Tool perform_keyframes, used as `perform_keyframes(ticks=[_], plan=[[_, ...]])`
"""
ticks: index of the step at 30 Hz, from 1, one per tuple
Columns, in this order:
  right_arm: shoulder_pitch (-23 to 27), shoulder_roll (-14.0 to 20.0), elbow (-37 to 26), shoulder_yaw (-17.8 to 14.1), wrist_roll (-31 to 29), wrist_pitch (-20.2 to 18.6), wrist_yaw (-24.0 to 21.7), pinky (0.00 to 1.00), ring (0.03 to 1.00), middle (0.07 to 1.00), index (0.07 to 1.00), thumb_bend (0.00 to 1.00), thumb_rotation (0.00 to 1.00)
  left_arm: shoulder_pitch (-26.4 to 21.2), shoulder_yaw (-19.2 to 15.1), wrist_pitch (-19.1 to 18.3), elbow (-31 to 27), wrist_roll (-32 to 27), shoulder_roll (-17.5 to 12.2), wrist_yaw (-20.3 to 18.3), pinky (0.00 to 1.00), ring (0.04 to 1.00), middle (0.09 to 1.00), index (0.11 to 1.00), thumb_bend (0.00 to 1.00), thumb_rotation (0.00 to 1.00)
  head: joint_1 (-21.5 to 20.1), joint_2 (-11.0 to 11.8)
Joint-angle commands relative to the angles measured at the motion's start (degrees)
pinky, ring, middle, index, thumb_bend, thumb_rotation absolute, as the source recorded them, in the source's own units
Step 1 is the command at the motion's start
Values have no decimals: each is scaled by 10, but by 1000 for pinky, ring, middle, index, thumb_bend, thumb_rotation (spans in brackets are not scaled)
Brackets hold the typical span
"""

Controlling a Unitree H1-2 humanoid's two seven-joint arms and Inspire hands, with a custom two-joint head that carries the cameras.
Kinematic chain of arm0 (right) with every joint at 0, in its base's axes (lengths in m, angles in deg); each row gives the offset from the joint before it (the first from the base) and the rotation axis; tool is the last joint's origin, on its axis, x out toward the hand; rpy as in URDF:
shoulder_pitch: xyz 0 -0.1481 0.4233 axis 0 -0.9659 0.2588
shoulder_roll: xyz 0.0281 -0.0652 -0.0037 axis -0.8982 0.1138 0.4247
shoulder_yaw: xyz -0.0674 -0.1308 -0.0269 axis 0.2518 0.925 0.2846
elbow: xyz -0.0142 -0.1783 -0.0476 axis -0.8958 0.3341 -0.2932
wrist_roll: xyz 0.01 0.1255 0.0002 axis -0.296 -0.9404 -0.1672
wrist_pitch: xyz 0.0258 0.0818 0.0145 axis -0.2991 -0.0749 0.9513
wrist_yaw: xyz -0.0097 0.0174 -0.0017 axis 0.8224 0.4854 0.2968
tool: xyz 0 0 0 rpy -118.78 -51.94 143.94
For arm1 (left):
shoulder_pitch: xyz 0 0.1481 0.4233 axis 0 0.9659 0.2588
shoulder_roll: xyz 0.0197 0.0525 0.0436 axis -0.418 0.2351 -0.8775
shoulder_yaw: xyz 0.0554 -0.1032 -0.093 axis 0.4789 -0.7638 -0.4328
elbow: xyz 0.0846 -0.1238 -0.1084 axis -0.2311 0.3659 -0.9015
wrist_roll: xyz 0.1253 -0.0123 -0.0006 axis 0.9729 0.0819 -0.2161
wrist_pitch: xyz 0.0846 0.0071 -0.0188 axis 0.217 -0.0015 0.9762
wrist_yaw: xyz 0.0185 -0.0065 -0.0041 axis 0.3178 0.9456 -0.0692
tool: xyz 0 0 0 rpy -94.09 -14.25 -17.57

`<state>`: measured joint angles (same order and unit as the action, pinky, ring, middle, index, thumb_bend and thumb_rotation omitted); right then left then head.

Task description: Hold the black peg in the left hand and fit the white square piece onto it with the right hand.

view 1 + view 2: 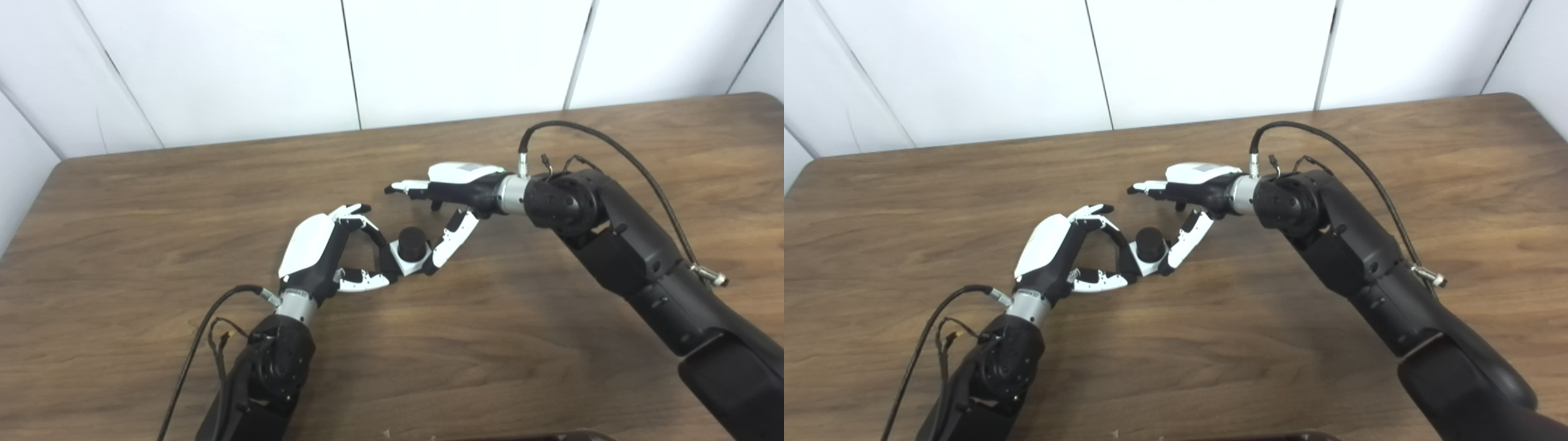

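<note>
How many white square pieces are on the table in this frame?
1. The white square piece sits mid-table around the black peg, between the left hand and the right hand. Nothing suggests another hidden behind the arms, though that cannot be ruled out.

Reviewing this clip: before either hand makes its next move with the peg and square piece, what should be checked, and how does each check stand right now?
1. Black peg pokes up through the white square piece: ok.
2. Left hand fingers meet the piece's left side: ok; firm hold: cannot tell.
3. Right hand has one finger against the piece's right edge, the others spread above: ok.
4. Piece fully seated down the peg: cannot tell.
5. Bare wooden table around the hands for pulling back: ok.
</note>
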<state>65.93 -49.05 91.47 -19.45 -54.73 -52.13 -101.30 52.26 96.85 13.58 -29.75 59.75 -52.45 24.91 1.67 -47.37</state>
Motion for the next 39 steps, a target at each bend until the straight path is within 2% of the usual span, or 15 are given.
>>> perform_keyframes(ticks=[1, 6, 9, 14, 18, 21, 22, 31, 39], plan=[[29, 16, -17, -11, -6, -11, -9, 788, 938, 989, 1000, 1000, 470, -3, 2, -1, 1, 10, -8, -8, 900, 929, 879, 487, 520, 82, 0, -1], [38, 30, -18, -19, -16, -13, -22, 812, 949, 991, 1000, 1000, 471, -5, 1, 1, 4, 9, -7, -7, 904, 930, 878, 487, 521, 81, -2, 2], [41, 39, -19, -27, -26, -11, -24, 773, 934, 978, 989, 977, 453, -6, 3, 2, 6, 11, -8, -7, 900, 928, 878, 488, 520, 82, -4, 3], [36, 46, -24, -47, -43, -2, -11, 733, 902, 937, 890, 870, 304, -7, 3, 1, 6, 10, -7, -7, 902, 928, 877, 488, 520, 82, -5, 3], [28, 48, -33, -64, -49, -3, 7, 715, 876, 914, 873, 819, 206, -8, 4, 2, 5, 13, -8, -6, 896, 925, 877, 488, 520, 83, -4, 2], [20, 48, -44, -76, -48, -9, 22, 708, 866, 903, 860, 805, 182, -8, 3, 3, 5, 12, -8, -6, 894, 924, 875, 488, 520, 82, -5, 3], [16, 46, -48, -82, -49, -10, 32, 724, 878, 912, 869, 780, 189, -8, 3, 3, 6, 11, -9, -6, 894, 925, 875, 488, 520, 82, -6, 2], [-25, 25, -62, -127, -73, -17, 92, 743, 862, 883, 844, 767, 168, -9, 3, 5, 11, 10, -10, -7, 905, 930, 877, 488, 520, 83, -9, 6], [-74, -23, -73, -173, -77, -8, 198, 710, 811, 831, 812, 785, 177, -11, 3, 8, 17, 10, -10, -5, 900, 926, 878, 488, 520, 83, -15, 10]])
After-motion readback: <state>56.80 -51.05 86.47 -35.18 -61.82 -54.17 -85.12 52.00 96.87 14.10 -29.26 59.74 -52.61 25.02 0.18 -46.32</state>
